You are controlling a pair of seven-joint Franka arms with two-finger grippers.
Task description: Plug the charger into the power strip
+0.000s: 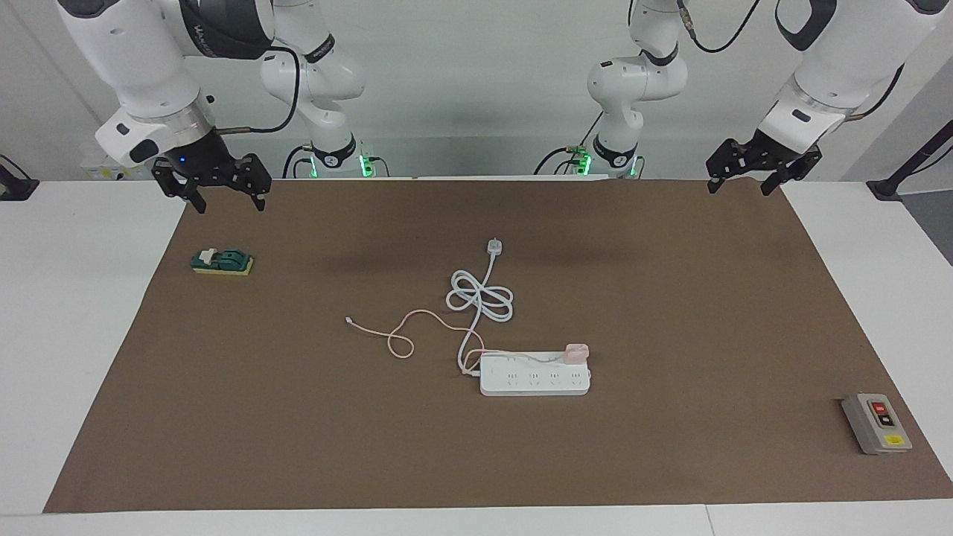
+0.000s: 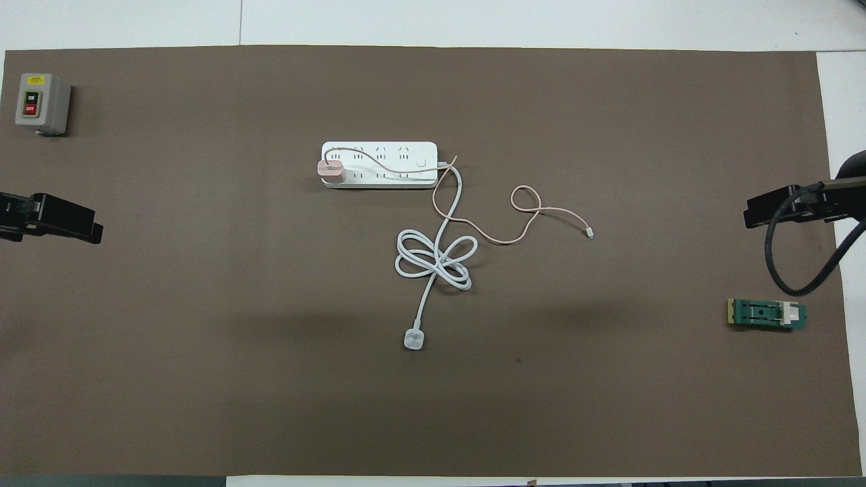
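Both grippers hang high and empty in the facing view: the right gripper [image 1: 221, 195] over the mat's edge near the green switch [image 1: 222, 262], the left gripper [image 1: 744, 179] over the mat's corner at its own end, each with fingers spread and grasping nothing. Mid-table, the charger [image 1: 577, 351] sits on the power strip [image 1: 534, 374] at the end toward the left arm, its pink cable [image 1: 406, 327] trailing off toward the right arm's end. Seen from overhead, the charger [image 2: 331, 171] stands over an end socket of the power strip [image 2: 379, 164], apparently seated, well apart from either gripper. By my reading the plugging step is done; nothing calls for more than keeping the arms clear.
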